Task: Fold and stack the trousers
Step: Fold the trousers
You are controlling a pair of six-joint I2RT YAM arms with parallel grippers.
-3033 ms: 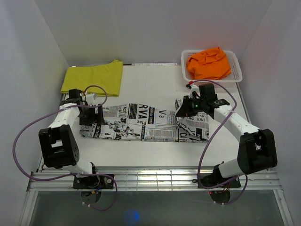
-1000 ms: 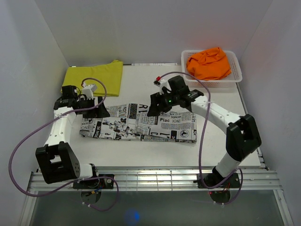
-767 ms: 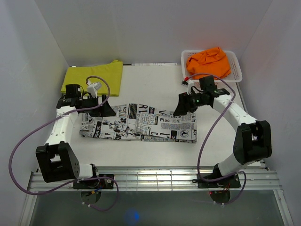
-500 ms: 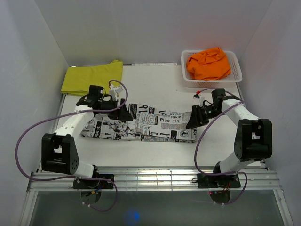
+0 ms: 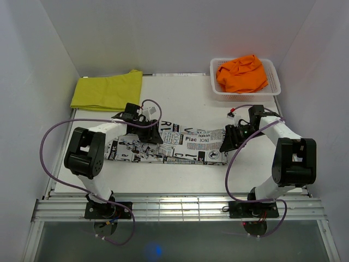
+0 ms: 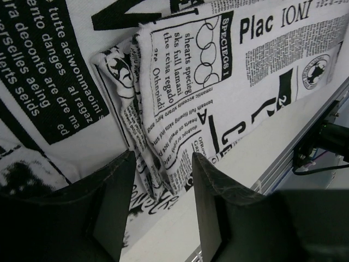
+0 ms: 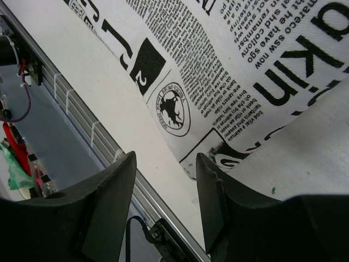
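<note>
Top external: print trousers (image 5: pixel 185 150) lie as a strip mid-table, left gripper (image 5: pixel 157 138) over their middle-left, right gripper (image 5: pixel 224 146) at the right end, both with fingers apart. Pinching only the top layer could peel the fold apart.

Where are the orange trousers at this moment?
In the top external view, the orange trousers lie bunched inside the white basket at the far right corner of the table, beyond the newspaper-print trousers.
</note>
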